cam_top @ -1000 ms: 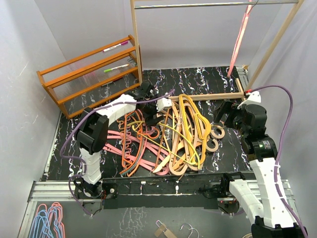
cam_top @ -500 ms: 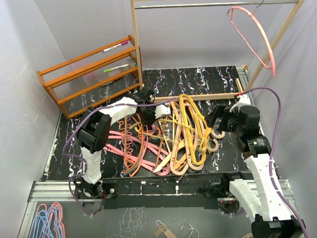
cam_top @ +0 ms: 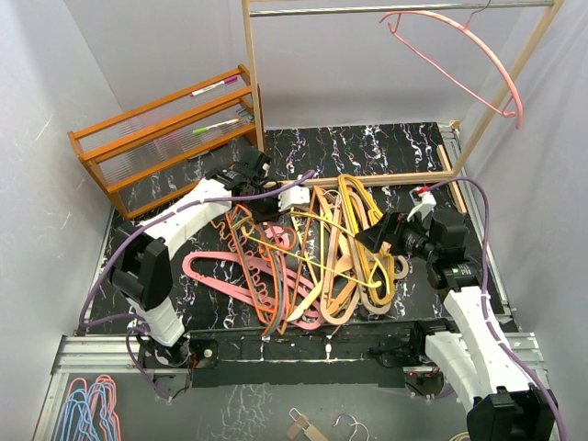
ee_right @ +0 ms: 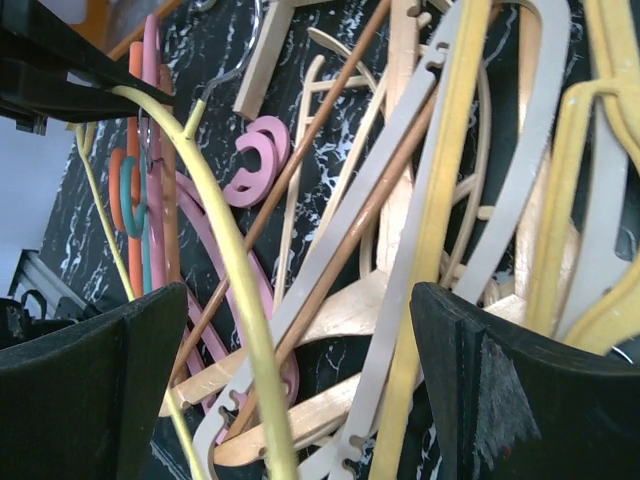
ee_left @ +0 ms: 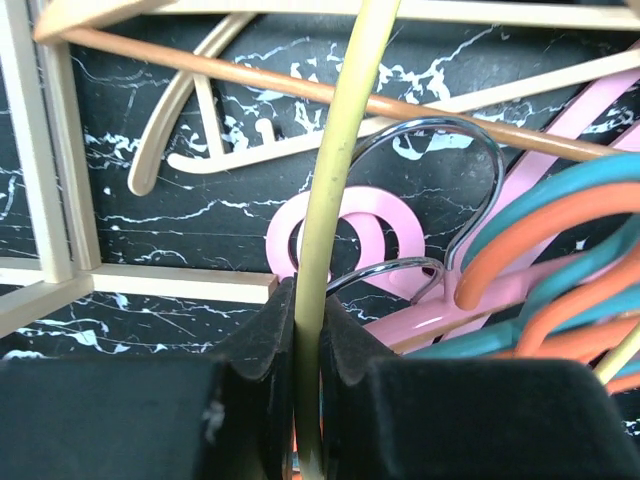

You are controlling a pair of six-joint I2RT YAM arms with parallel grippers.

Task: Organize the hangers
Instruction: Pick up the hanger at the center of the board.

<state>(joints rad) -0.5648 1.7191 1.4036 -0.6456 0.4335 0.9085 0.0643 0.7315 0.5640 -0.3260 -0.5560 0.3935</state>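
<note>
A tangled pile of hangers (cam_top: 312,262) in pink, orange, teal, yellow and tan wood lies on the black marbled table (cam_top: 367,152). My left gripper (cam_top: 250,180) is at the pile's far left edge, shut on a thin yellow hanger (ee_left: 335,150) whose bar runs up between the pads (ee_left: 262,335). A pink hook (ee_left: 330,235) and a chrome hook (ee_left: 450,190) lie just beyond. My right gripper (cam_top: 375,233) stands open at the pile's right side, low over wooden and yellow hangers (ee_right: 430,230); the thin yellow hanger (ee_right: 235,270) crosses between its fingers (ee_right: 95,390). One pink hanger (cam_top: 464,55) hangs on the metal rail (cam_top: 349,10).
An orange-brown slatted rack (cam_top: 165,138) stands at the back left. The pale wooden frame's post (cam_top: 254,78) and base bar (cam_top: 386,177) border the pile at the back. Blue and pink hangers (cam_top: 87,404) and a wooden one (cam_top: 303,424) lie below the near edge.
My left gripper closed on the thin yellow hanger and drew back to the left, shifting the pile. The right gripper moved left to the pile. The hanging pink hanger swung round.
</note>
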